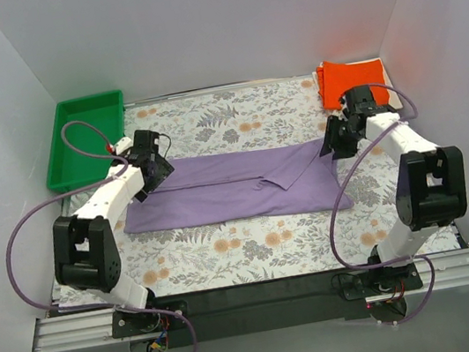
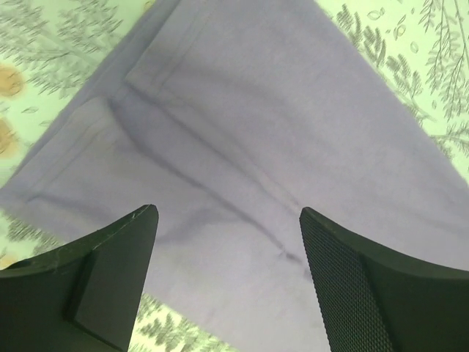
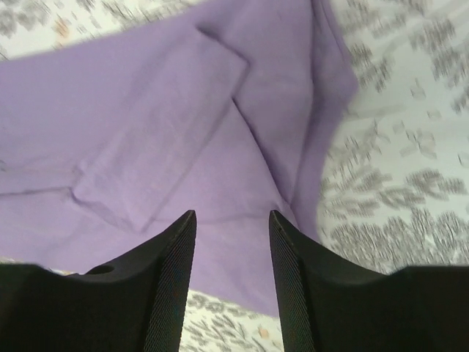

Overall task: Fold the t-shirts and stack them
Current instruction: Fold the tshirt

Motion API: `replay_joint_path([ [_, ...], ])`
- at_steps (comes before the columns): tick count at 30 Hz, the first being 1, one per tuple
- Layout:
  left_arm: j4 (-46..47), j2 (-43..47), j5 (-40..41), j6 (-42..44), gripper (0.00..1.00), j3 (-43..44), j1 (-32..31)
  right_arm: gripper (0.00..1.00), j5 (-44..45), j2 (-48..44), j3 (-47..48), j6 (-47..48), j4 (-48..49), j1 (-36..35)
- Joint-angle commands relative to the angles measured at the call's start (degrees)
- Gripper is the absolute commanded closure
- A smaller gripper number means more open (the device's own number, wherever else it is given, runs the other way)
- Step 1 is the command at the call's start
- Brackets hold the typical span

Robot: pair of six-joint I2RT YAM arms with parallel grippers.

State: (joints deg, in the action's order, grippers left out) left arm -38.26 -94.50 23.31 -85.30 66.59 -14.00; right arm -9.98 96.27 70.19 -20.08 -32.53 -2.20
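Observation:
A lavender t-shirt [image 1: 236,186] lies folded lengthwise into a long band across the middle of the floral table cover. It fills the left wrist view [image 2: 256,147] and the right wrist view [image 3: 161,132], where a sleeve lies folded over it. My left gripper [image 1: 164,167] hovers open and empty over the shirt's left end [image 2: 229,213]. My right gripper [image 1: 330,145] hovers open and empty over its right end [image 3: 232,214]. A bright orange folded t-shirt [image 1: 346,80] lies at the back right with a whitish cloth [image 1: 384,74] showing under it.
A green plastic tray [image 1: 86,139] stands at the back left. White walls close in the table on three sides. The floral cover [image 1: 254,244] shows bare in front of the shirt.

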Motion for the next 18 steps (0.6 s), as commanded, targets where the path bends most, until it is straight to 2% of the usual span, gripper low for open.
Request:
replay_joint_path([
  [1,-3.4,8.6,0.6,0.5,0.27,-4.3,0.3,0.56,1.0,-7.4,-6.2,2.0,-0.7,1.6],
  [6,-4.7,17.0,-0.5,-1.1,0.25,-13.7,2.7,0.53,-1.9,-15.0,-16.9,3.3,-1.1,6.6],
  [10,-3.8,19.6,-2.3,-1.4,0.24,-20.6,6.1,0.5,-6.6,-20.6,-24.9,3.8,-1.0,11.2],
  [18,-0.9,17.0,-3.5,-0.7,0.24,-24.0,11.1,0.48,-8.5,-24.5,-31.4,3.7,-1.6,13.9],
])
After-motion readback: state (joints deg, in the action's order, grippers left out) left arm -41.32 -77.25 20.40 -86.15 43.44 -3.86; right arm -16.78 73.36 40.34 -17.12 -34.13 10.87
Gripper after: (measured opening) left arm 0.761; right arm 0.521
